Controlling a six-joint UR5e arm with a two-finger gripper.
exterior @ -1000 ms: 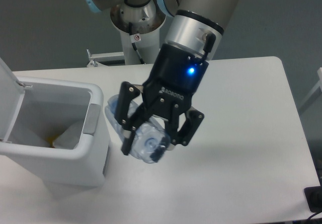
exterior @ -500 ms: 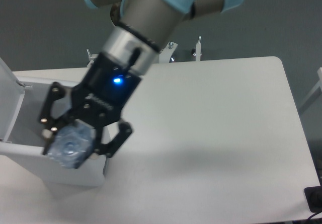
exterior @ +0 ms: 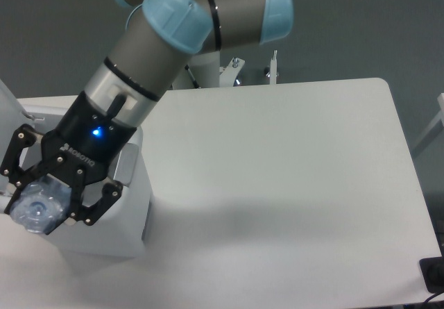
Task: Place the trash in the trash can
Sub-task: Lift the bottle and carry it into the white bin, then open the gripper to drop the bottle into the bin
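My gripper (exterior: pixel 41 208) is shut on the clear bluish plastic bottle (exterior: pixel 36 210), whose round end faces the camera. It hangs over the open top of the white trash can (exterior: pixel 128 215) at the left of the table. The can's grey side panel (exterior: pixel 127 163) shows beside my wrist, and a bit of its raised lid (exterior: pixel 7 94) shows at the left edge. The arm hides most of the can's opening and inside. The thin see-through packet is not in view.
The white table (exterior: pixel 277 184) stretches to the right of the can. The robot's base and a metal bracket (exterior: pixel 253 69) stand at the table's far edge. A dark object (exterior: pixel 433 274) sits at the lower right corner.
My gripper has carried the bottle leftward from the table beside the can to above the can's opening. The arm now covers the can's inside.
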